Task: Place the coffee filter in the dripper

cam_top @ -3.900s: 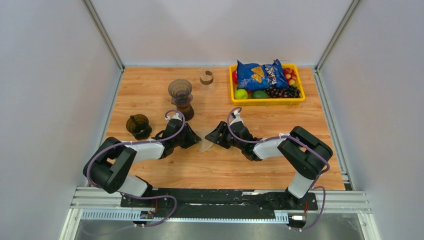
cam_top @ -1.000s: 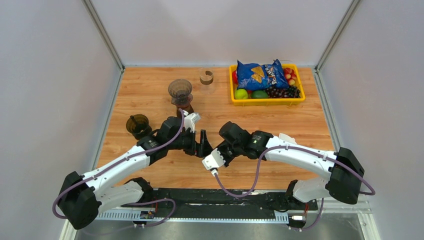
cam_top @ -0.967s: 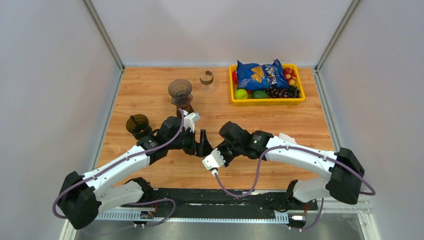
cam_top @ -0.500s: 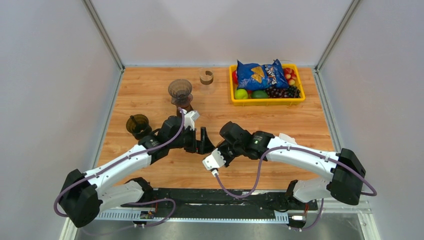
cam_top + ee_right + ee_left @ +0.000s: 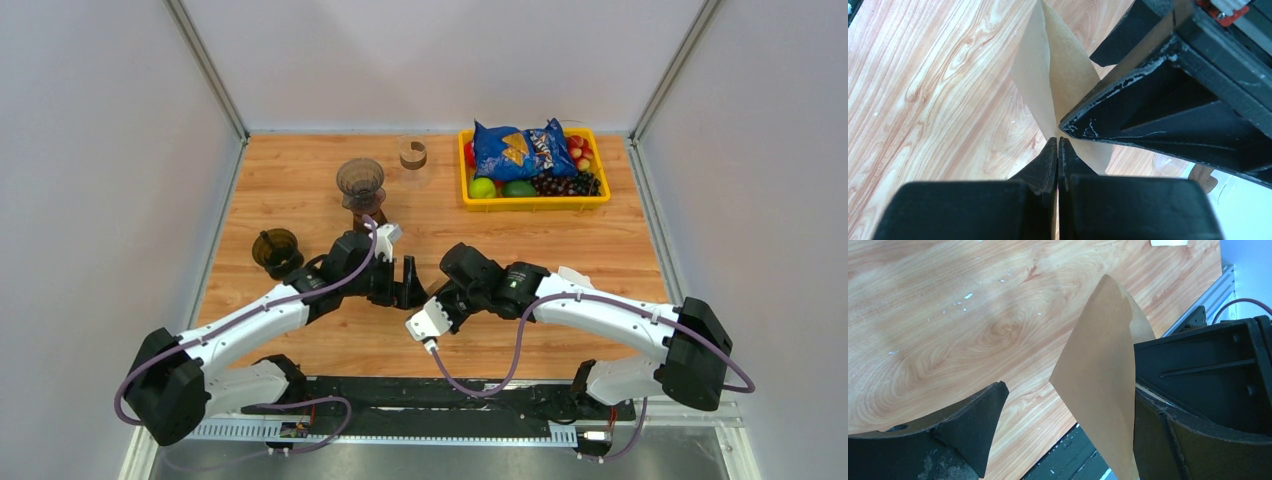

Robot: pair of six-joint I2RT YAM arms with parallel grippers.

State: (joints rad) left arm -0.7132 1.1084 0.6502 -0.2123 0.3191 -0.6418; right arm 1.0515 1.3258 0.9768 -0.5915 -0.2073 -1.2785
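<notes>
Filter (image 5: 1098, 380) brown, chip bag (image 5: 520, 148) lettering unreadable

The tan paper coffee filter (image 5: 1098, 370) is plain kraft brown, with a finely crimped seam. The wooden table (image 5: 300, 170) has swirling orange-blond grain with white flecks. The matte black fingers (image 5: 973, 420) carry pale scuffs. The translucent conical dripper (image 5: 360, 180) is smoky brown. The yellow plastic basket (image 5: 535, 203) holds a blue chip bag (image 5: 520, 148) printed with yellow chips.

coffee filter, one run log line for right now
coffee filter: edge pinched by right gripper | left gripper: open, fingers either side of it | dripper: filter not yet in it
</notes>
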